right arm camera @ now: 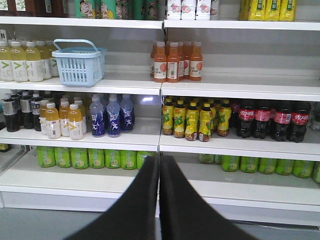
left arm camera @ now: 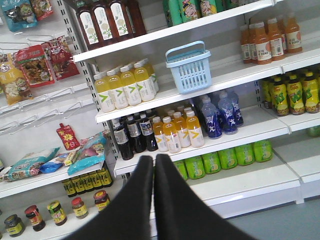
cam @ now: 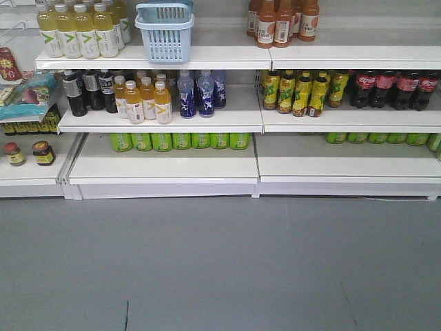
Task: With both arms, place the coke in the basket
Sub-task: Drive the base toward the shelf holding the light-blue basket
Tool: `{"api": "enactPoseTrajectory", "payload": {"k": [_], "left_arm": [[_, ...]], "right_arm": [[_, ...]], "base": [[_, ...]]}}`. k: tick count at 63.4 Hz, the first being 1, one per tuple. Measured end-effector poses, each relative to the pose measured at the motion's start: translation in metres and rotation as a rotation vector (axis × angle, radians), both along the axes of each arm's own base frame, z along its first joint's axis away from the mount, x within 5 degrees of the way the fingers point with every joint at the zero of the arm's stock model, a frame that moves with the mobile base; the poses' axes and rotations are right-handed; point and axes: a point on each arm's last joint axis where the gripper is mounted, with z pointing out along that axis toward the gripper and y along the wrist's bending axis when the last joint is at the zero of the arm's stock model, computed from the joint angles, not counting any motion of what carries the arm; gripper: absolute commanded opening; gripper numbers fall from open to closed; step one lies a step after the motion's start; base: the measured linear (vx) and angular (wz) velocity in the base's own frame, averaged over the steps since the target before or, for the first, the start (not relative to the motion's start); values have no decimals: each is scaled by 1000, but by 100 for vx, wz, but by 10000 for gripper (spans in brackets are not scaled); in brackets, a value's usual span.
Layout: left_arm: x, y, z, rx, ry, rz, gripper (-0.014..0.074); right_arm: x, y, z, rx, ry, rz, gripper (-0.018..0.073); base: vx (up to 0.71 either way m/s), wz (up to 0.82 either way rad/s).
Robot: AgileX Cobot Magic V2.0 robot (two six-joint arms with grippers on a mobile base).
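The pale blue basket (cam: pixel 164 34) stands on the upper shelf beside yellow-green drink bottles; it also shows in the left wrist view as the basket (left arm camera: pixel 190 70) and in the right wrist view as the basket (right arm camera: pixel 79 64). The coke is on the right middle shelf. My left gripper (left arm camera: pixel 154 159) is shut with nothing between its black wedge fingers, well back from the shelves. My right gripper (right arm camera: pixel 159 160) is likewise shut and holds nothing, facing the middle of the shelving. Neither gripper appears in the front view.
Dark plastic bottles with red labels (cam: pixel 393 88) line the right middle shelf, the same dark bottles (right arm camera: pixel 272 120) showing from the right wrist. Orange bottles (cam: pixel 145 100), blue bottles (cam: pixel 200 93) and green cans (cam: pixel 179 141) fill the shelves. Grey floor (cam: pixel 220 262) lies in front.
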Motion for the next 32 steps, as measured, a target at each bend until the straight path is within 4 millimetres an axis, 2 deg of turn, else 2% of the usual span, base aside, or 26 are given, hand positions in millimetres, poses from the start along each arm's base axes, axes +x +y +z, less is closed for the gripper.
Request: {"api": "enactPoseTrajectory", "payload": {"k": [32], "left_arm": [[0, 0, 0, 0, 0, 0, -6]], "right_arm": [[0, 0, 0, 0, 0, 0, -5]], "base": [[6, 6]]}}
